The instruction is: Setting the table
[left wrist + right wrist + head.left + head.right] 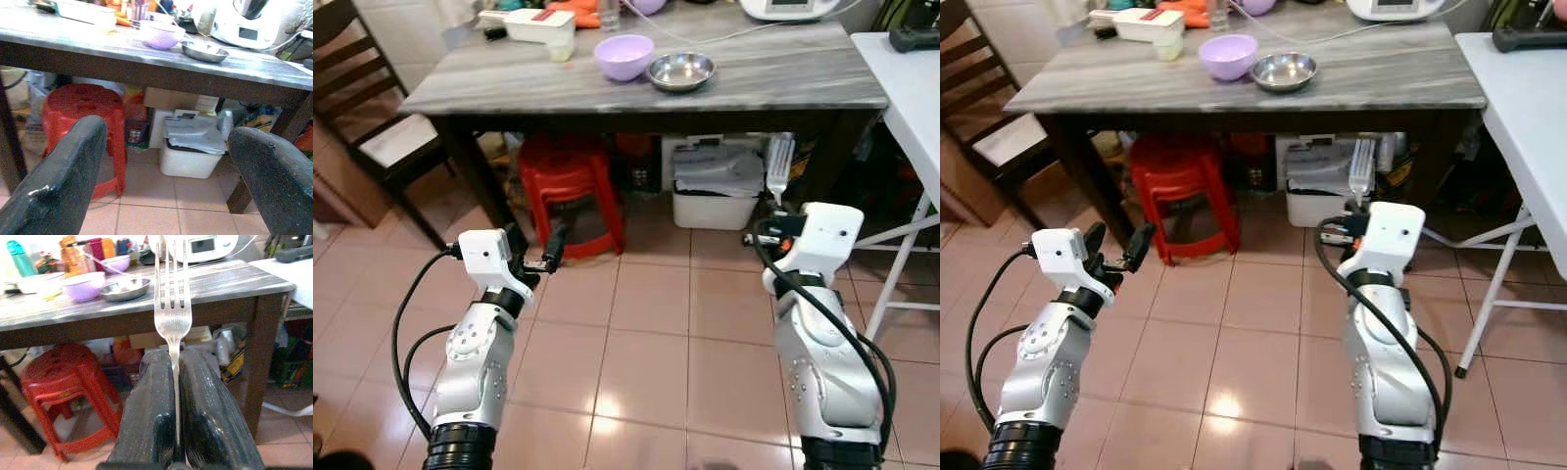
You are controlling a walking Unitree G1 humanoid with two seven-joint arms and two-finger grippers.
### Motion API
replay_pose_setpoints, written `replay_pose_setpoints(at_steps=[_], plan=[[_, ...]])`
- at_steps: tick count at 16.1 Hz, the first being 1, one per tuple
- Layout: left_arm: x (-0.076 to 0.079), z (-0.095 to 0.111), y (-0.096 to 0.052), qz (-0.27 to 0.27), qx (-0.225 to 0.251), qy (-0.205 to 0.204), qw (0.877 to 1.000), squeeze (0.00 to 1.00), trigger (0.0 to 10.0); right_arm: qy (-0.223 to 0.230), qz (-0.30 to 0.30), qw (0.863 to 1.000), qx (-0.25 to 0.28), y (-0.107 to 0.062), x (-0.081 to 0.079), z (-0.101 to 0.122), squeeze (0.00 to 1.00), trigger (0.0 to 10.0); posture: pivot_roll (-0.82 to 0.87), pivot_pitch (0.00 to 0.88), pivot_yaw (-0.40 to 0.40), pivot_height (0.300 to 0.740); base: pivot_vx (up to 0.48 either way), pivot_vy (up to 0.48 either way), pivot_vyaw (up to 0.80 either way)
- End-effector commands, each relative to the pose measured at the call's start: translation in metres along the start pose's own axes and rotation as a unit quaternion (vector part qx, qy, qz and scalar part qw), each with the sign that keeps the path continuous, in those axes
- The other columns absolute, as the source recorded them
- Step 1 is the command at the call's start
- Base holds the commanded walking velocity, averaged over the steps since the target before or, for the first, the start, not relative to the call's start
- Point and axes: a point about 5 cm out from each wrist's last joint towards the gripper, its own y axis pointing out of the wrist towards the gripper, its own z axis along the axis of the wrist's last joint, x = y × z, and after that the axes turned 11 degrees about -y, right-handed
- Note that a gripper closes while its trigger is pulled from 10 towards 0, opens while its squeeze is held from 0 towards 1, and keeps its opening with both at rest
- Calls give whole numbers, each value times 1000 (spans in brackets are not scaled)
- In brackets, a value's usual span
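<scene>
My right gripper (168,360) is shut on a silver fork (172,308), pinched by its handle with the tines pointing up. In the eye views the fork (780,168) stands above my right wrist, in front of the table's near edge and below the tabletop. My left gripper (536,247) is open with nothing in it, in front of the table on the left. On the grey wood-grain table (509,90) a purple bowl (624,56) sits beside a shallow steel bowl (680,70).
Under the table stand a stack of red plastic stools (563,181) and a white bin (715,201). A dark wooden chair (362,108) is at the left, a white folding table (911,98) at the right. A white box (540,24) and a white appliance (793,8) sit further back.
</scene>
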Motion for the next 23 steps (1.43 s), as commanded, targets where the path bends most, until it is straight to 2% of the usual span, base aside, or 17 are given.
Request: replay_pose_setpoints(at_steps=[1, 5, 8, 11, 15, 19, 23], plan=[[3, -1, 1, -6, -2, 1, 1000, 0, 10000, 0, -7, 1000, 5, -1, 5, 2, 0, 10000, -105, 121, 98, 740, 375, 0, 0], [4, -2, 0, -7, -4, 0, 1000, 0, 10000, 6, -10, 1000, 1, -1, 5, 1, 0, 10000, -105, 121, 98, 740, 405, 0, 0], [5, -2, 1, -7, -3, -1, 1000, 0, 10000, 7, -12, 1000, 1, -1, 6, 0, 0, 10000, -107, 119, 100, 740, 480, 0, -615], [6, -2, 2, -9, -3, -3, 1000, 0, 10000, 8, -14, 1000, 0, -1, 6, 1, 0, 10000, -108, 120, 102, 740, 480, 0, 0], [8, -3, 2, -11, -4, -4, 1000, 0, 10000, 9, -15, 1000, -1, -1, 7, 0, 0, 10000, -108, 120, 102, 740, 480, 0, -658], [8, -3, 2, -11, -4, -4, 1000, 0, 10000, -2, -14, 1000, 3, -1, 7, 1, 0, 10000, -109, 122, 103, 740, 480, 0, 0], [9, -2, 3, -12, -4, -4, 1000, 0, 10000, -3, -14, 1000, 2, -1, 7, 1, 0, 10000, -111, 122, 106, 740, 480, 0, 622]])
